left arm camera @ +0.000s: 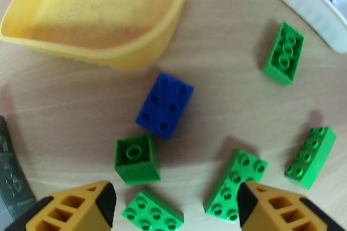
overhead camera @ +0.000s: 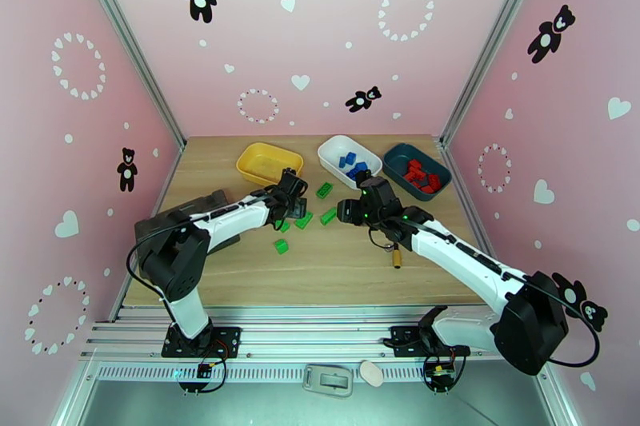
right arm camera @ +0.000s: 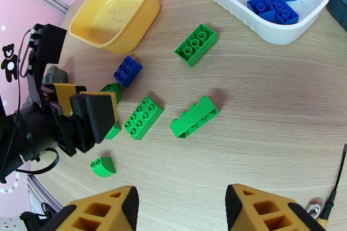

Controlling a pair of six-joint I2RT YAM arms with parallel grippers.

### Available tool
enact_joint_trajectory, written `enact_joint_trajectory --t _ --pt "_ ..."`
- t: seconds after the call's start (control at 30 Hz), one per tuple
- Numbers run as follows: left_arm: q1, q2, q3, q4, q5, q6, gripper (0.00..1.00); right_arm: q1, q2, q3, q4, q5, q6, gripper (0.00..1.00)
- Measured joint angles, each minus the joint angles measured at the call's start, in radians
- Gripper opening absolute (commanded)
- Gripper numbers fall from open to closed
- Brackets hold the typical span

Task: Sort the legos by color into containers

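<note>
**Both grippers open above the loose green bricks**

The left gripper (left arm camera: 175, 212) has its fingers spread wide with nothing between them. It hangs over a cluster of green bricks (left arm camera: 235, 184) left of the table's (overhead camera: 336, 268) middle. One green brick lies right at the gap between the fingertips and a longer one lies beside the right-hand finger. A small one shows its hollow underside. Just past these lies a single blue brick (left arm camera: 165, 105), close to the yellow bin (left arm camera: 108, 54) but not touching it.

The right gripper (right arm camera: 180, 210) holds its fingers moderately apart, also with nothing between them. It is above bare wood near the table's middle and faces the left gripper. Ahead of it one green brick lies on its side and another lies flat, studs up. The screwdriver (right arm camera: 333, 195) rests on the wood just to its right.

The three bins stand in a row along the far edge. The yellow bin is left of centre. The white bin (right arm camera: 277, 32) is in the middle and holds blue bricks (right arm camera: 271, 6). The teal bin (overhead camera: 394, 156) is toward the far right corner and holds red bricks (overhead camera: 420, 176). A dark organizer (overhead camera: 172, 220) sits at the left edge.
</note>
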Motion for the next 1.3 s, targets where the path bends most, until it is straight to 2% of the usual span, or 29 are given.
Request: enact_joint_trajectory --t 0.3,0.83,1.3 --pt "0.036 0.101 0.033 0.034 0.005 0.037 0.78 0.0 0.0 0.005 0.0 0.02 -0.007 0.57" --pt "0.04 0.229 0.104 0.085 0.005 0.063 0.74 0.0 0.0 0.011 -0.002 0.031 -0.01 0.57" --pt "0.04 0.256 0.14 0.086 0.005 0.062 0.43 0.0 0.0 0.011 -0.002 0.038 -0.01 0.57"
